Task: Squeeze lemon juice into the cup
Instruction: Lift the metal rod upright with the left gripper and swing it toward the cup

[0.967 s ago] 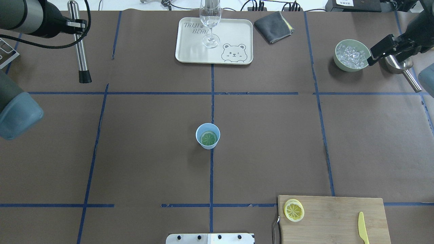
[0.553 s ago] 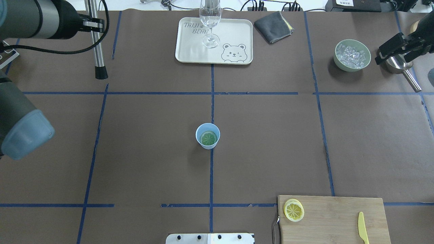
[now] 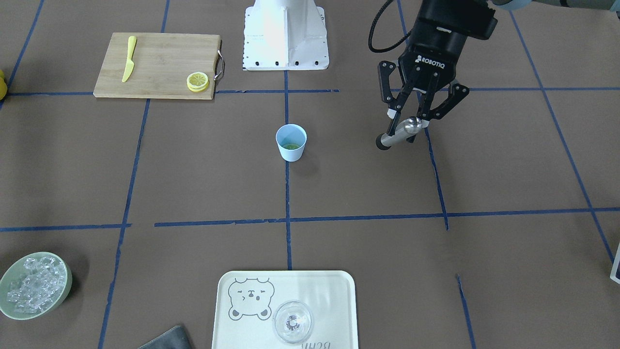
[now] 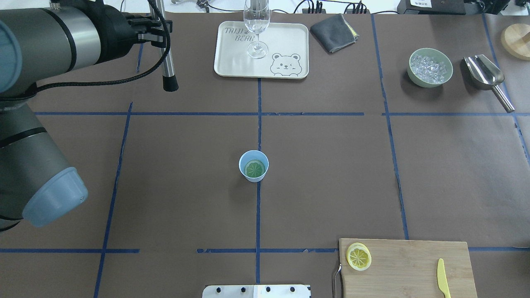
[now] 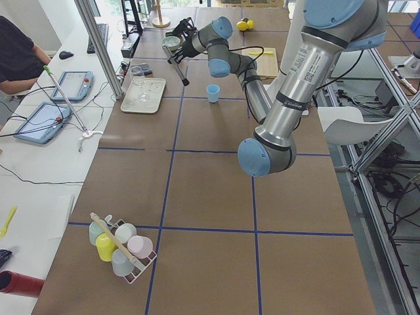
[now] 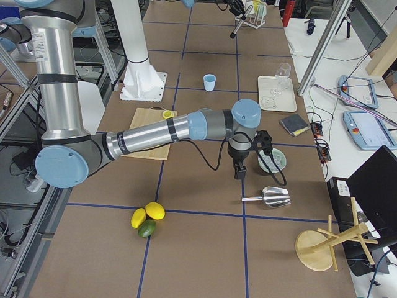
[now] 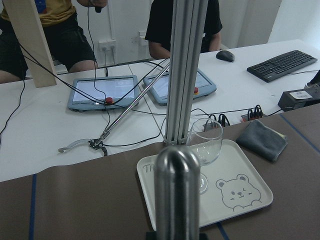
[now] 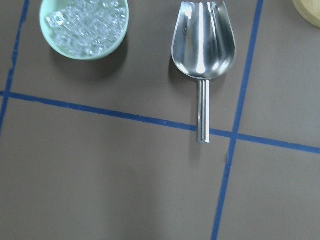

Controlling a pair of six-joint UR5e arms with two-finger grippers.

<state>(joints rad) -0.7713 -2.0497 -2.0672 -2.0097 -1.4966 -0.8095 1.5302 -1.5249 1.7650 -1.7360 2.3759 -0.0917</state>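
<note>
Left tool point(image 3: 410, 125): clenching a steel muddler point(image 3: 393, 136)
Right tool point(image 6: 243, 162): hanging near the scoop point(image 6: 270, 197); open and empty
Lemon slice point(image 3: 197, 81): lying on the cutting board point(image 3: 155, 63)
Cup point(image 3: 291, 145): standing on the counter point(image 3: 363, 184)

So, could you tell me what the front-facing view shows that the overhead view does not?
Only the front-facing view plainly shows the left gripper clamped on the metal muddler. Only the overhead view shows the metal scoop and the wooden disc near its right edge. Both show the cup, the lemon on the cutting board and the bowl of ice.
</note>
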